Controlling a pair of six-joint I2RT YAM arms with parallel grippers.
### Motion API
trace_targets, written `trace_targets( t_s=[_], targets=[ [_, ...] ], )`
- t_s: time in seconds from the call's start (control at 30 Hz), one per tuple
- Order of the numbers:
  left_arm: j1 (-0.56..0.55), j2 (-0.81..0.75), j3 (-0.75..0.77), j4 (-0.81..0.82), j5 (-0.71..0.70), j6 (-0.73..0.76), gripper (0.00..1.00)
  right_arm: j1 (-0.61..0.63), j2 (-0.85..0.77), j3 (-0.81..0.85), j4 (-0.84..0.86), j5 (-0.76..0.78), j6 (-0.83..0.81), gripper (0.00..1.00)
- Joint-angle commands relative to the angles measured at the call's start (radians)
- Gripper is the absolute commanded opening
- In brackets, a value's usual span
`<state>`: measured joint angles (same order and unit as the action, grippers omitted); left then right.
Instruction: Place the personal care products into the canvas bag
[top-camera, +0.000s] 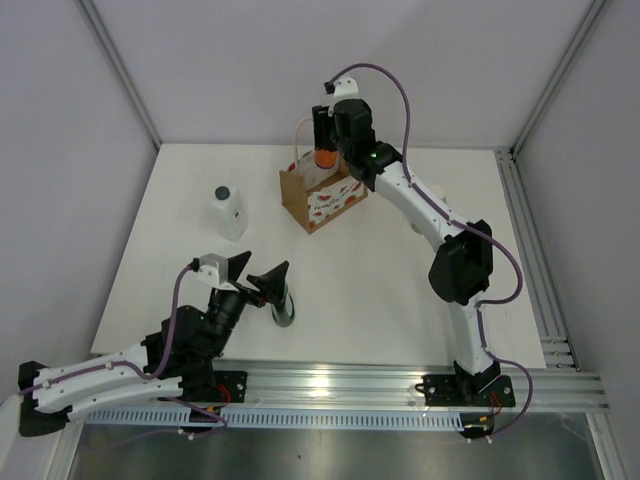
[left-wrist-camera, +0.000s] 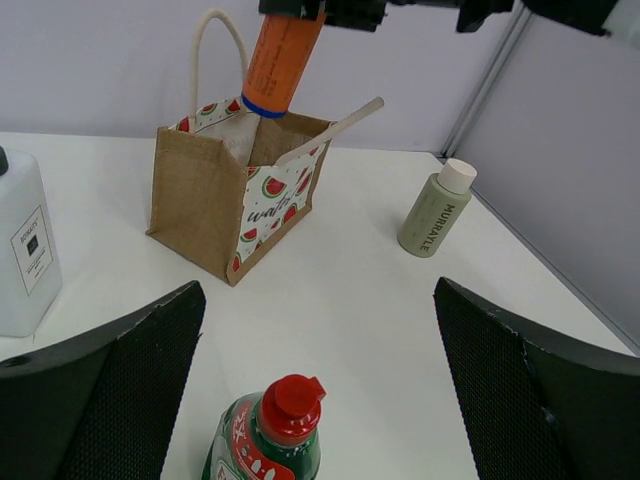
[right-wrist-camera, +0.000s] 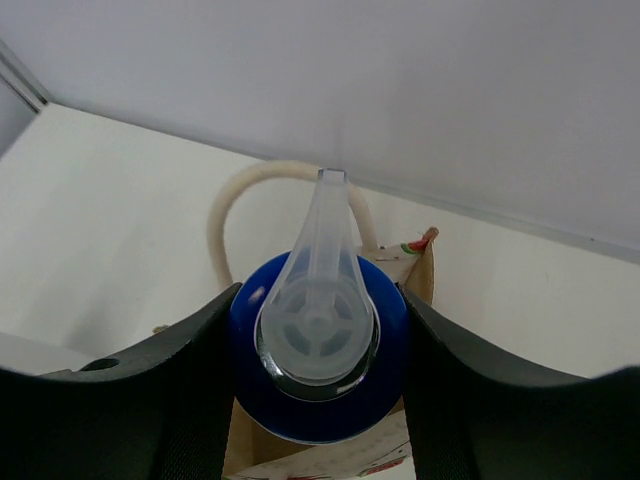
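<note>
Your right fingers (right-wrist-camera: 150, 400) pinch the orange bottle (left-wrist-camera: 280, 60) over the canvas bag (left-wrist-camera: 200, 210). It's probably light, slick plastic. Left fingers (left-wrist-camera: 110, 400) are spread; take the green bottle (left-wrist-camera: 270, 440) mid-body.

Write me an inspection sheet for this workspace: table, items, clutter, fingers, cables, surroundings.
Surface: white table, no spills seen.
Job's things: canvas bag upright; orange bottle held cap-up at its mouth; white bottle, beige bottle, green bottle standing on the table.
Clutter: nothing seen.
Grippers: right gripper fingers shut on orange bottle; left gripper fingers open, close to green bottle.
Cables: purple cables looped along both arms.
Surroundings: grey walls; metal rail at near edge.
</note>
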<state>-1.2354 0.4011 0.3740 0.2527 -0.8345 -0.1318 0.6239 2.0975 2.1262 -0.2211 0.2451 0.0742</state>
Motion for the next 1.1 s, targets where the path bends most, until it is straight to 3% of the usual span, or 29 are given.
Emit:
trace_targets(
  t_s=[0.0, 0.43, 0.77, 0.93, 1.07],
  targets=[
    [-0.006, 0.004, -0.001, 0.033, 0.018, -0.034, 0.99, 0.003, 0.009, 0.055, 0.074, -0.021, -0.001, 0.0],
    [-0.007, -0.01, 0.0, 0.017, 0.015, -0.049, 0.99, 0.013, 0.035, -0.204, 0.255, -0.006, 0.036, 0.0],
    [-0.007, -0.01, -0.003, 0.02, 0.005, -0.045, 0.99, 0.027, 0.113, -0.242, 0.285, -0.017, 0.036, 0.0],
    [-0.007, -0.007, -0.001, 0.022, 0.006, -0.043, 0.99, 0.027, 0.134, -0.249, 0.287, -0.006, 0.044, 0.11],
    [-0.007, -0.005, 0.0, 0.022, 0.008, -0.043, 0.99, 0.028, 0.145, -0.244, 0.273, -0.009, 0.052, 0.28]
  ],
)
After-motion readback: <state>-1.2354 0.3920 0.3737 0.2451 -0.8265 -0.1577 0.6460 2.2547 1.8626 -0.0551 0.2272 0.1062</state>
